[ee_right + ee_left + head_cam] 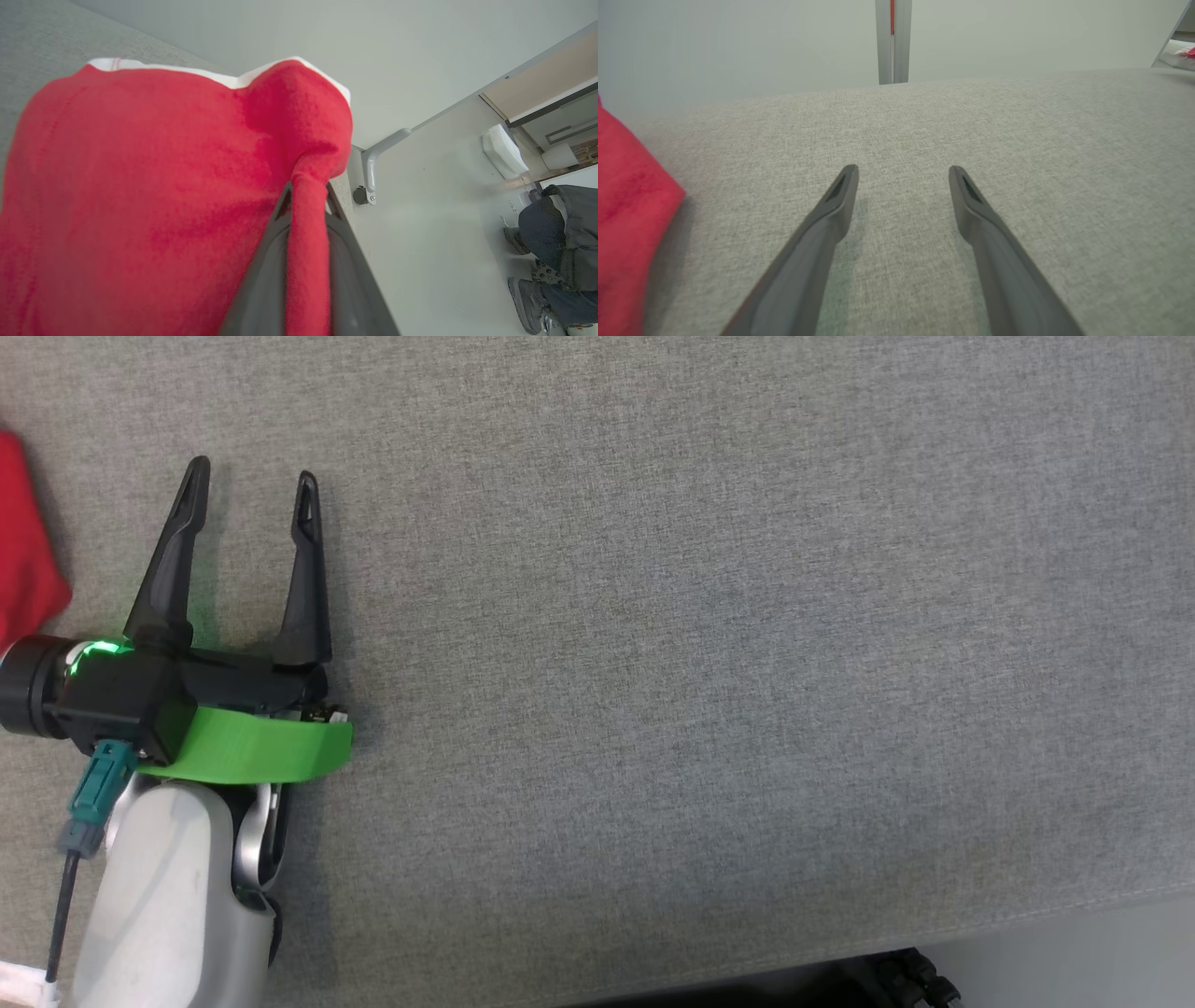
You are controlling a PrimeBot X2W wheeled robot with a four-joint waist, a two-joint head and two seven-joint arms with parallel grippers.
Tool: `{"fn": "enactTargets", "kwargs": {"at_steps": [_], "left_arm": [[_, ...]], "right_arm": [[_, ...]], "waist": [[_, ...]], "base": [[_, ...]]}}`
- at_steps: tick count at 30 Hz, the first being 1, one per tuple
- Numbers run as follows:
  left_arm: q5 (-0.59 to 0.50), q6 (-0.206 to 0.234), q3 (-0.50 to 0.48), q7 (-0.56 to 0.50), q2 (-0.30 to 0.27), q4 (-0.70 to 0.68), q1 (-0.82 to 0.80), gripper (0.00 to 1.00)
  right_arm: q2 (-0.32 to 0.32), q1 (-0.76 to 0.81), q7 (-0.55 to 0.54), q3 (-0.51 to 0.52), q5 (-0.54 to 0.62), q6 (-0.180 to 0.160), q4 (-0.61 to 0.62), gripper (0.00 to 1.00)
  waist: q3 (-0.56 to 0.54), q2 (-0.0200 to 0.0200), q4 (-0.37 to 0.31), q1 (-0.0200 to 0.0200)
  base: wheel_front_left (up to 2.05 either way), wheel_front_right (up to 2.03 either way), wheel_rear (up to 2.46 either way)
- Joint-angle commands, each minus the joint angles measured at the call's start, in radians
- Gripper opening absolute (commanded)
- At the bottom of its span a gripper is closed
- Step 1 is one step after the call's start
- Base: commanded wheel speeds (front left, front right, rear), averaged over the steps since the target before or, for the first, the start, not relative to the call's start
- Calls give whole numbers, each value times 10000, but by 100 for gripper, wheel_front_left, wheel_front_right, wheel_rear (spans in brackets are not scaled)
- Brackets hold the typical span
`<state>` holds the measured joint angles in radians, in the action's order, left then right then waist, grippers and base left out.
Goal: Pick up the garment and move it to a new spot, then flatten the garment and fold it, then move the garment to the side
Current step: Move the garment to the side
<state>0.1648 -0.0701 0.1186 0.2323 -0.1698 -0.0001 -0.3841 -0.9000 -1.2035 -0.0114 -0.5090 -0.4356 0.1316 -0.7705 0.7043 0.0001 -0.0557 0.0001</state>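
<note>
The garment (140,186) is red fleece with a white edge. In the right wrist view it hangs in front of the camera, a fold of it pinched between the two dark fingers of my right gripper (306,196), which is shut on it. A red corner of another garment (23,560) shows at the left edge of the head view and lies on the grey table at the left of the left wrist view. My left gripper (252,485) stands open just right of that corner, low over the table, nothing between its fingers (840,196).
Grey fabric covers the table (747,663), whose near edge runs along the lower right of the head view. In the right wrist view a person's legs and shoes (546,261) stand on the pale floor at the right, near a metal table leg (373,163).
</note>
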Motion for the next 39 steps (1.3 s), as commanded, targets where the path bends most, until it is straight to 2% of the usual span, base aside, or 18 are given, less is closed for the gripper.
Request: {"fn": "enactTargets", "kwargs": {"at_steps": [1,2,3,11,20,28,39], "left_arm": [[-36,81,6,-41,-40,66,119,100],[-25,97,0,-47,-45,57,137,100],[-9,113,-7,-45,-51,50,163,100],[199,230,-109,83,-5,472,376,100],[508,345,-354,259,127,1269,1055,100],[662,455,-671,334,158,1579,1889,100],[813,468,-839,326,216,1825,2820,100]], "right_arm": [[76,-167,-76,-47,81,-17,-215,0],[128,-227,-82,-63,118,-17,-307,9],[192,-304,12,-53,210,-17,-403,100],[777,-500,1299,311,495,-17,-918,100],[2182,462,2570,285,303,-17,-456,100],[3397,2370,2765,1008,295,-17,912,100],[4995,6183,2772,2565,1017,-15,3264,100]], "waist": [[-21,-1,26,-1],[-34,-1,30,-1],[-57,-1,32,-1],[-657,-1,84,-1],[-2355,-1,253,-1],[-3846,-1,516,-1],[-5359,-1,744,-1]], "base": [[0,0,0],[0,0,0],[0,0,0],[0,0,0],[0,0,0],[0,0,0],[0,0,0]]}}
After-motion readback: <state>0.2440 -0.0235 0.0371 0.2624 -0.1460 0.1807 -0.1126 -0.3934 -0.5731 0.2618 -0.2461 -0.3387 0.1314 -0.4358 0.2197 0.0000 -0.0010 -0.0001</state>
